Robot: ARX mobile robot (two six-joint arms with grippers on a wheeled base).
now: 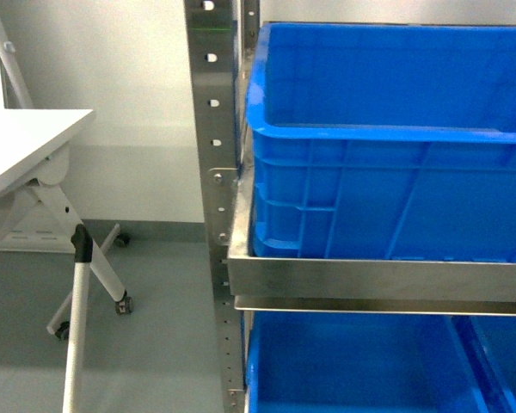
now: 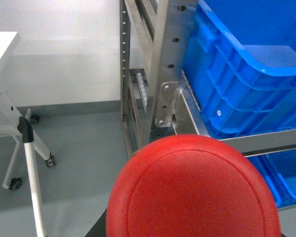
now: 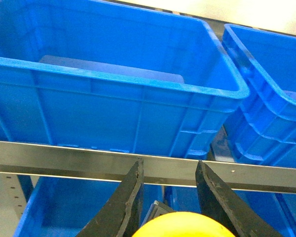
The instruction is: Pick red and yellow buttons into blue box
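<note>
Now, R fingers (image 3: 138, 197) gripping yellow button (image 3: 185, 224)

The box (image 1: 387, 129) was bright blue with ribbed walls, on a silver steel rack (image 1: 370, 280). A plain glossy red cap (image 2: 192, 192) filled the bottom middle of the left wrist view. A yellow cap (image 3: 185, 225) sat between black fingers (image 3: 126, 202). The floor (image 1: 155, 344) was grey-green, the desk (image 1: 26, 142) white.

Right wrist and head views closely face the blue box (image 1: 387, 129) from outside

Red button (image 2: 192, 192) cap close up, yellow button (image 3: 185, 224) apparently between claw fingers, blue box (image 1: 396, 138) shelved.
</note>
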